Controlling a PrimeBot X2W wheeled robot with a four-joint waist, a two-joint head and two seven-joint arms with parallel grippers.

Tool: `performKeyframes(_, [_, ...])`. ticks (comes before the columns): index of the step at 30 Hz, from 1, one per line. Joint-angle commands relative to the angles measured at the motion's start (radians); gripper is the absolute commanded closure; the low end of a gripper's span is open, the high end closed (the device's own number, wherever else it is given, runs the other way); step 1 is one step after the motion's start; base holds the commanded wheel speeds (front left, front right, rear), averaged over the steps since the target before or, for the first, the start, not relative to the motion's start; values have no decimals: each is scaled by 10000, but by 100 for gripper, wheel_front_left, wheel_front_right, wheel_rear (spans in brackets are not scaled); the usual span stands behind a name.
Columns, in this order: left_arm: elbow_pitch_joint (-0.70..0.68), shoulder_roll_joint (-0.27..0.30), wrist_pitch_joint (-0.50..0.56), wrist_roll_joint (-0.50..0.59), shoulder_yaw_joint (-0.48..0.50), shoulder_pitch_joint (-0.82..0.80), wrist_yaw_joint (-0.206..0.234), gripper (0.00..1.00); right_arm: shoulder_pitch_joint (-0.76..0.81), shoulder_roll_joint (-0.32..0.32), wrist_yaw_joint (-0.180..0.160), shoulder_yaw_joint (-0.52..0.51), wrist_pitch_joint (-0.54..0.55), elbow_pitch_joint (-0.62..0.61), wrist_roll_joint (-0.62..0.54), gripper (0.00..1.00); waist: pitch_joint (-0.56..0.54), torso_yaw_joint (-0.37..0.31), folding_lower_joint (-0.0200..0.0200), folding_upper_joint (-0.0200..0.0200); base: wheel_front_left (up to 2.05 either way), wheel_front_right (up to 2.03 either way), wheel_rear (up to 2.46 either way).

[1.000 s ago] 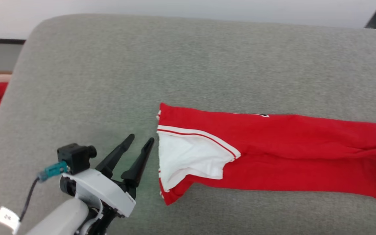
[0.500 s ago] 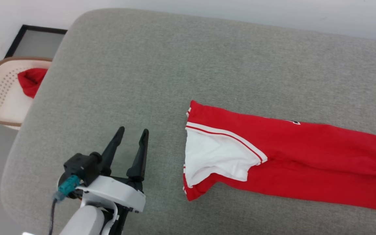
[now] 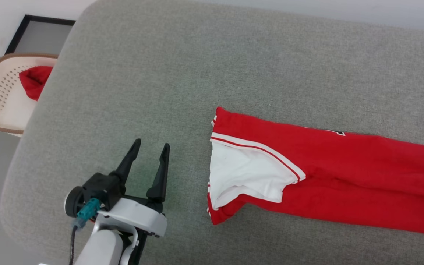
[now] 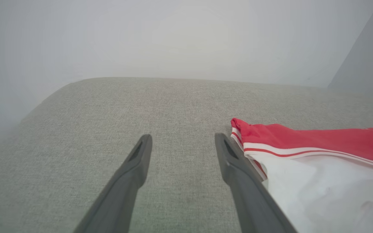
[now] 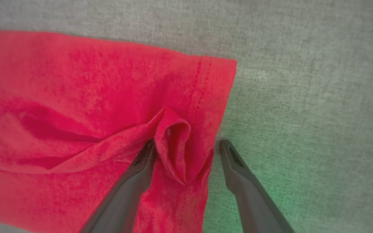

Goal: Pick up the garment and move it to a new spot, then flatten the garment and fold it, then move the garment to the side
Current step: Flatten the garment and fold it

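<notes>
Grey padded surface (image 3: 182,66) mostly bare: wide free area along the far side and the whole left end. Only obstacle on it is the garment (image 3: 344,176), a long flat strip across the right half, low, with small ridges. Narrow bare lane between the garment's sleeve end and the left claw (image 3: 152,144); gap between that claw's spread fingers is clear. Right claw (image 5: 187,143), fingers apart, straddles a raised hem fold: one finger over cloth, the other over bare fabric just past the hem. Basket (image 3: 2,99) with red cloth (image 3: 33,81) sits off the left edge, lower down. Wall (image 4: 173,38) beyond the far edge.
</notes>
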Motion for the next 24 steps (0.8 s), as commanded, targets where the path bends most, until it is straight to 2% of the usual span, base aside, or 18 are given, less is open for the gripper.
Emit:
performKeyframes(1, [35, -89, -40, 146, 146, -70, -83, 0, 206, 620, 9, 432, 185, 305, -2, 37, 44, -34, 0, -1, 0, 0, 0])
performKeyframes(2, [78, -177, -41, 204, 264, -41, -150, 0, 241, 664, 10, 528, 213, 245, 30, 66, 39, -59, 0, -1, 0, 0, 0])
performKeyframes(3, [117, -253, -41, 261, 352, 7, -221, 0, 269, 710, 27, 594, 210, 201, 65, 100, 22, -90, 0, -1, 0, 0, 0])
performKeyframes(8, [179, -571, -41, 487, 835, 216, -487, 0, 278, 731, 24, 522, -35, 150, 95, 100, -28, -271, 0, -1, 0, 0, 0])
performKeyframes(15, [69, -731, -41, 704, 1478, 531, -696, 0, -79, 567, -8, 298, -745, 259, 31, 100, -38, -713, 0, -1, 0, 0, 0])
performKeyframes(24, [-231, -682, -42, 971, 1962, 682, -802, 0, -696, -134, -22, -954, -2059, 1529, -562, 100, 163, -1406, 0, -1, 0, 0, 0])
